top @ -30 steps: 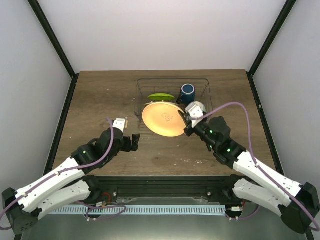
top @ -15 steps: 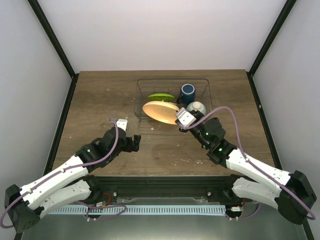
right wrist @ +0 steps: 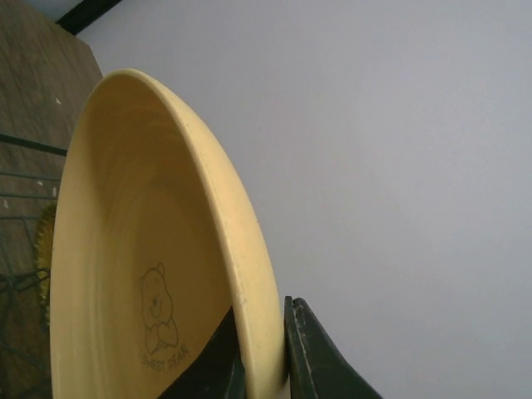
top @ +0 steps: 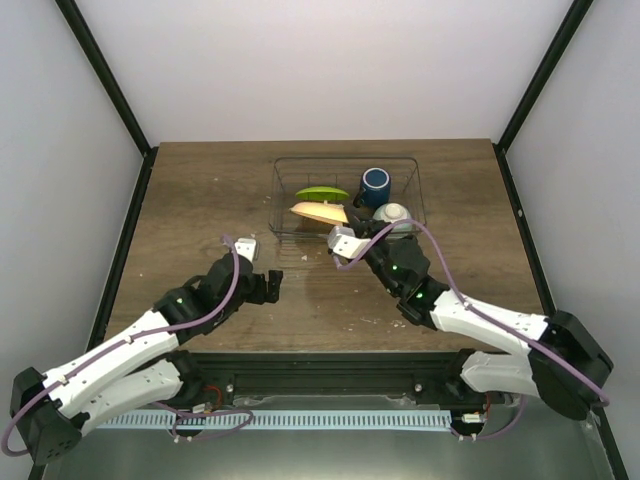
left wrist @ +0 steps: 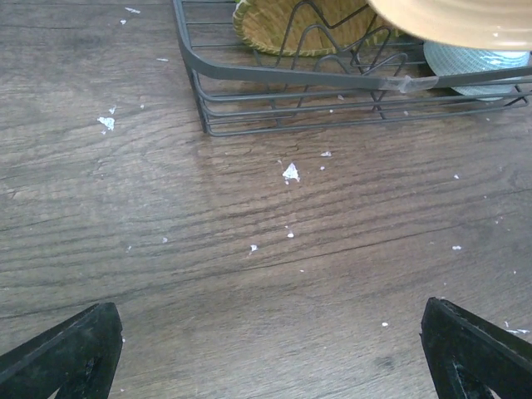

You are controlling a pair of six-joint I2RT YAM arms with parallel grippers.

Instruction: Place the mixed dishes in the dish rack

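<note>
The dark wire dish rack (top: 279, 205) stands at the back middle of the table. In it are a dark blue mug (top: 376, 185), a lime-green plate (top: 322, 192) on edge and a pale mint bowl (top: 393, 214). My right gripper (top: 340, 228) is shut on the rim of a pale orange plate (top: 319, 212), held tilted over the rack's front part. In the right wrist view the plate (right wrist: 141, 249) shows a bear drawing, with its rim between my fingers (right wrist: 320, 357). My left gripper (top: 270, 283) is open and empty, low over the table in front of the rack (left wrist: 249, 75).
The lime-green plate (left wrist: 291, 25) stands in the rack's left part. The pale plate (left wrist: 465, 21) and the mint bowl (left wrist: 474, 66) show at the left wrist view's top right. Small white crumbs (left wrist: 290, 172) dot the wood. Dark frame posts (top: 110, 90) flank the table.
My right gripper has carried the pale orange plate back and left over the rack, tipping it from nearly face-up to edge-on. My left arm has barely moved.
</note>
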